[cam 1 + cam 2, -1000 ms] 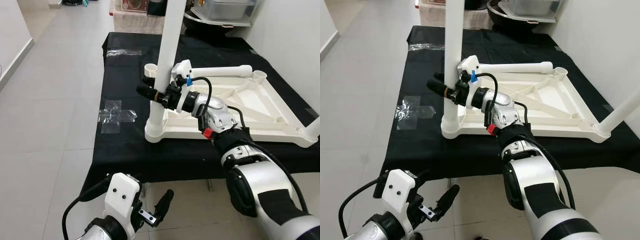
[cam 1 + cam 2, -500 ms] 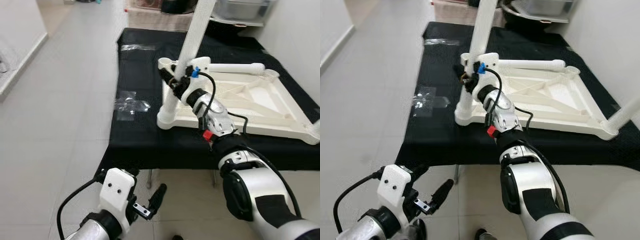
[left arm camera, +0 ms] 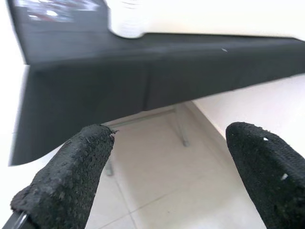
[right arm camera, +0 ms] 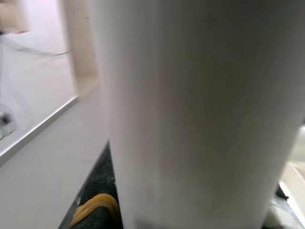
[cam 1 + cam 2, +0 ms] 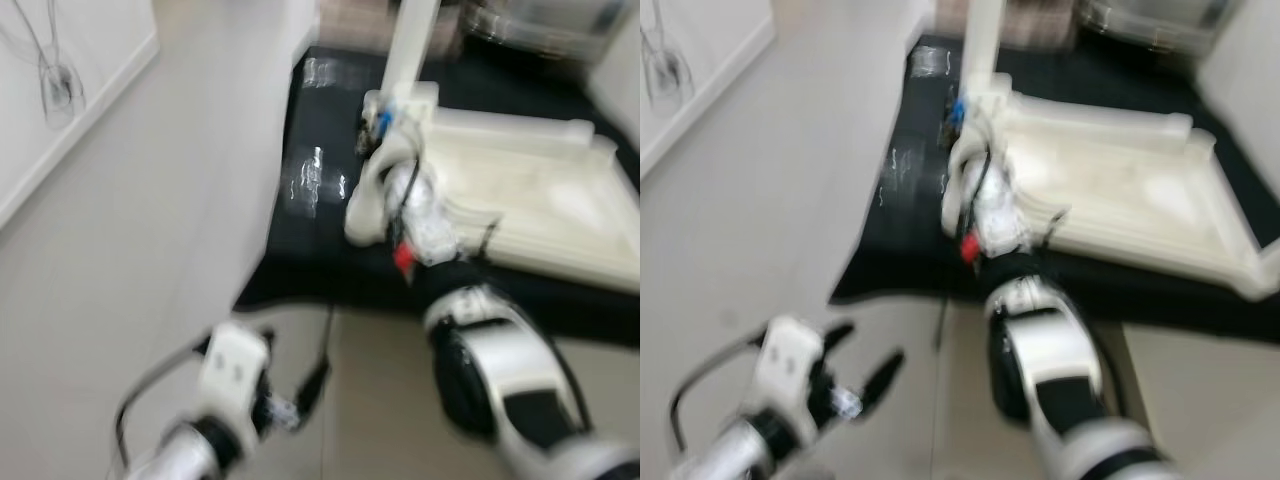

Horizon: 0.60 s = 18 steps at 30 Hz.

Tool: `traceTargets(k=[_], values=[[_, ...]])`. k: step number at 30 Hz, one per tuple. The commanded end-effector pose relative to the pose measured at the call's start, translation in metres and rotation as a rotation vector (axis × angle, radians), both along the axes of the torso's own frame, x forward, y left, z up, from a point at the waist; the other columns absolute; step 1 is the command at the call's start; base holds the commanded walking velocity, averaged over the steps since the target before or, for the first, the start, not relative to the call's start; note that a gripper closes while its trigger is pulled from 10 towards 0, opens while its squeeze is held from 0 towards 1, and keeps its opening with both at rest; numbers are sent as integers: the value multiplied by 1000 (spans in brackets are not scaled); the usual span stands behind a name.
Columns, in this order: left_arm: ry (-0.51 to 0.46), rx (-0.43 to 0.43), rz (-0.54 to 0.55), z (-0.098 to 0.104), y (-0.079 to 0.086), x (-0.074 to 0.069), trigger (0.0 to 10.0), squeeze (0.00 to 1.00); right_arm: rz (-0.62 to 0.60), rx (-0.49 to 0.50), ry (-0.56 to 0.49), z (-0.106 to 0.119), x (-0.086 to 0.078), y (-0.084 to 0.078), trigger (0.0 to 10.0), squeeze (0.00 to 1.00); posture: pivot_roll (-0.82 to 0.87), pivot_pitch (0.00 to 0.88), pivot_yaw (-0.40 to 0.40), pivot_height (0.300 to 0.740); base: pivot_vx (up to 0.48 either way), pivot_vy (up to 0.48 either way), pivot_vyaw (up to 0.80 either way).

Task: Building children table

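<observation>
The white children's table top [image 5: 530, 200] lies upside down on a black-covered table [image 5: 310, 260]. A white leg [image 5: 408, 45] stands upright in its near-left corner socket. My right gripper [image 5: 377, 128] is at that leg, low down. In the right wrist view the leg [image 4: 200, 109] sits very close, with one black finger [image 4: 95, 214] beside it. My left gripper [image 5: 300, 385] hangs low over the floor in front of the table. In the left wrist view its fingers [image 3: 66, 176] stand wide apart with nothing between them. The head views are blurred.
Clear plastic wrapping [image 5: 315, 178] lies on the black cover left of the table top. Storage boxes [image 5: 540, 20] stand behind the table. A wall with a skirting board [image 5: 70, 130] runs along the left. A metal table leg [image 3: 180, 126] stands under the black cover.
The whole picture has swung and blurred, so the camera has moved. My right gripper stays at the upright leg. My left gripper stays low and open.
</observation>
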<state>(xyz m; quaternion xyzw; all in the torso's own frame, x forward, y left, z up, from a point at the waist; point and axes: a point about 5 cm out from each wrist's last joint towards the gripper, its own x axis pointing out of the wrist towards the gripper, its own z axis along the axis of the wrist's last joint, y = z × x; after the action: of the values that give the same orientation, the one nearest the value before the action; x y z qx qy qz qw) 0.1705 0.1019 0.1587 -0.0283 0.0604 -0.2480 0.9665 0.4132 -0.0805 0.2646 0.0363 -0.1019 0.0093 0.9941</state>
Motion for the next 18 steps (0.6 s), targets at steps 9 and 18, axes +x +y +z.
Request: traceTargets(k=[9,18], values=[[18,-1,-10,-4,-2,-1,10000,0,-401,82,272,-45,-1,-26,10000,0,165,184,-118,740,0,0,0],[11,-1,-13,-4,-2,1,10000,0,-625,161,263,-45,-9,-26,10000,0,165,176,-119,740,0,0,0]])
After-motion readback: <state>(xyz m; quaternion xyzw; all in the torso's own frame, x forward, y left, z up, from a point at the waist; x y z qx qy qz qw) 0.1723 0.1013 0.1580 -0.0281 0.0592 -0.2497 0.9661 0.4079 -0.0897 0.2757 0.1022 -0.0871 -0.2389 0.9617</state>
